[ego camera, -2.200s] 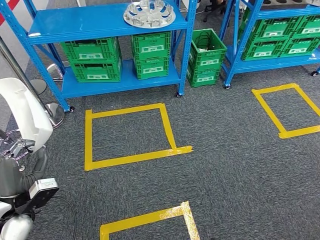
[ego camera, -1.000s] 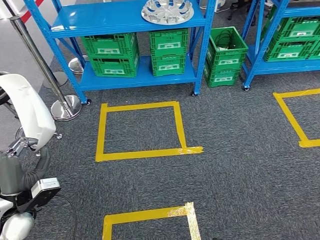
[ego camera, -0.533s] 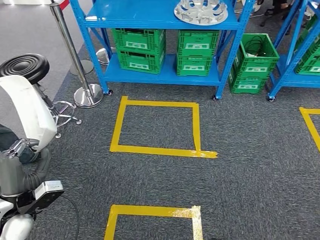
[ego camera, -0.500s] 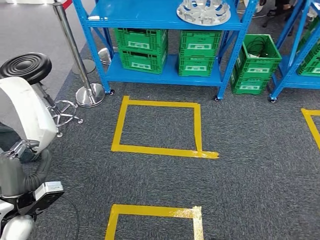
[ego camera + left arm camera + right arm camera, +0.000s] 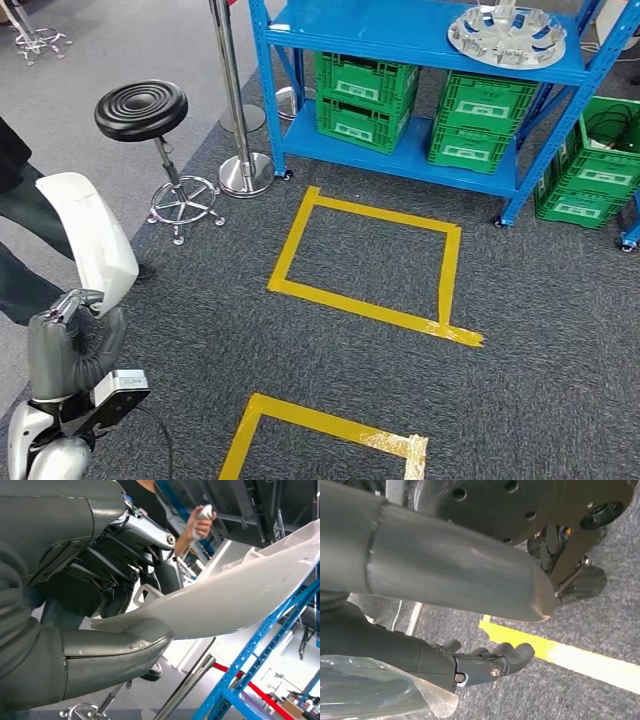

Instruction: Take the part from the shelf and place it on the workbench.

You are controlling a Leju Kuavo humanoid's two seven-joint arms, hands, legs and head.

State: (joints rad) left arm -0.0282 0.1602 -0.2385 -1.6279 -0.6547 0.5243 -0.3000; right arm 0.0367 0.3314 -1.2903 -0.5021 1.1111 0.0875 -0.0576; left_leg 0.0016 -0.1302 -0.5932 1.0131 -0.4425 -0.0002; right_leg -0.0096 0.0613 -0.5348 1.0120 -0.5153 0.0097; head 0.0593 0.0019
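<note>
The left hand (image 5: 94,645) holds a smooth, curved white part (image 5: 94,240); thumb below and dark fingers above clamp it, its lower end hidden. The right hand (image 5: 486,662) has its fingers curled in; they hold nothing. The part hangs well apart from the blue shelf (image 5: 392,30), beside a round black stool (image 5: 141,108).

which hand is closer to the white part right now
Left. The left hand grips the white part at its lower end. The right hand hangs low over the carpet, beside a yellow tape line.
</note>
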